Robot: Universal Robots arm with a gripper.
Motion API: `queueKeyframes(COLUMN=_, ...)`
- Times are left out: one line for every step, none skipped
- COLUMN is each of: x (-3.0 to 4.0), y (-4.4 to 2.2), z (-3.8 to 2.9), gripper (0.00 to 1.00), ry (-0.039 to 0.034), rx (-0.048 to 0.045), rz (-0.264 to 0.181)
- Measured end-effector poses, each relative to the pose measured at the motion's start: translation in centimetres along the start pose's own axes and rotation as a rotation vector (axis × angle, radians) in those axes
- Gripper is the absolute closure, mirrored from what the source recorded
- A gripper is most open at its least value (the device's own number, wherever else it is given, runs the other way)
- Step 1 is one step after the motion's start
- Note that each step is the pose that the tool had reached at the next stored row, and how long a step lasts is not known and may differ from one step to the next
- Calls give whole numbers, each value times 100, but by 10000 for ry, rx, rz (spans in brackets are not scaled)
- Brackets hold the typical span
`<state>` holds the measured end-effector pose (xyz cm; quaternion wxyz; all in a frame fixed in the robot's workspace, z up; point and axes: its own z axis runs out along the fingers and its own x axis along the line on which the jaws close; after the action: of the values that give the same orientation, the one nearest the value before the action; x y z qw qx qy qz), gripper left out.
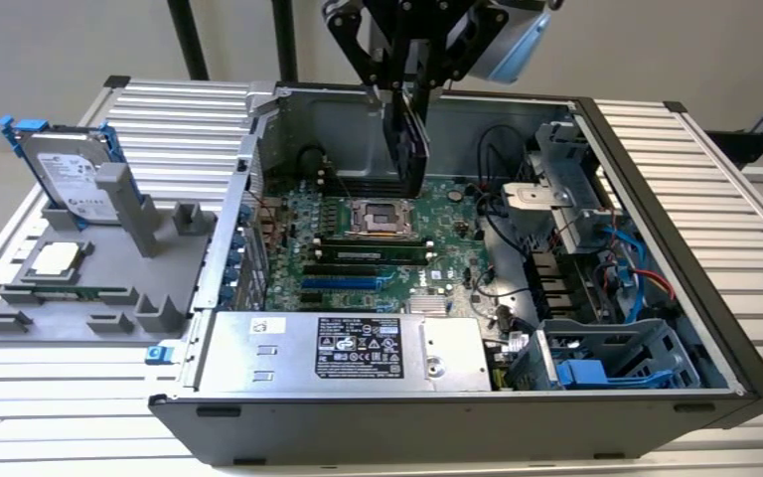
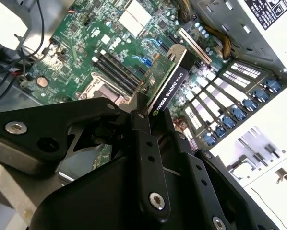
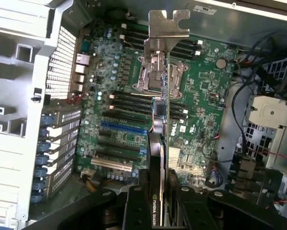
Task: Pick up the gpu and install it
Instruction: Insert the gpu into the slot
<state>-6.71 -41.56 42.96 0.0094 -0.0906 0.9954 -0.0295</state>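
The gpu [image 1: 413, 149] hangs on edge over the motherboard [image 1: 355, 253] inside the open computer case, with my gripper [image 1: 409, 84] shut on its upper end. In both wrist views the card points away from me, its black shroud [image 2: 168, 88] on one face and green board on the other. Its silver bracket [image 3: 168, 24] is at the far end, above the processor socket [image 3: 153, 76]. The fingers [image 3: 136, 206] clamp the card's two faces. The blue expansion slot [image 3: 124, 129] lies to one side of the card, apart from it.
The case wall [image 1: 242, 189] and rear slot covers [image 3: 47, 158] bound one side; cables [image 1: 515, 214] and drive cages [image 1: 607, 353] crowd the other. A power supply [image 1: 342, 348] sits at the front. A grey fixture [image 1: 76, 298] on the exterior view's left holds a hard drive [image 1: 71, 179].
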Motion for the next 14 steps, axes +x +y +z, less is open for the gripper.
queueKeyframes(x=0, y=0, z=0, gripper=100, ry=-2, rx=-1, rz=-37)
queueKeyframes(x=0, y=0, z=0, gripper=100, ry=-4, rx=-1, rz=-75)
queueKeyframes(x=0, y=0, z=0, gripper=100, ry=-6, rx=-1, rz=-110)
queueKeyframes(x=0, y=0, z=0, gripper=100, ry=-9, rx=-3, rz=-151)
queueKeyframes(x=0, y=0, z=0, gripper=100, ry=-12, rx=-3, rz=-188)
queueKeyframes(x=0, y=0, z=0, gripper=100, ry=-14, rx=-4, rz=-225)
queueKeyframes(x=0, y=0, z=0, gripper=100, ry=-16, rx=-4, rz=-262)
queueKeyframes(x=0, y=0, z=0, gripper=100, ry=-18, rx=-4, rz=-299)
queueKeyframes(x=0, y=0, z=0, gripper=100, ry=-20, rx=-4, rz=-336)
queueKeyframes(x=0, y=0, z=0, gripper=100, ry=-23, rx=-5, rz=-374)
queueKeyframes(x=0, y=0, z=0, gripper=100, ry=-25, rx=-6, rz=-411)
queueKeyframes(x=0, y=0, z=0, gripper=100, ry=-27, rx=-6, rz=-447)
queueKeyframes(x=0, y=0, z=0, gripper=100, ry=-29, rx=-7, rz=-482)
queueKeyframes(x=0, y=0, z=0, gripper=100, ry=-32, rx=-8, rz=-516)
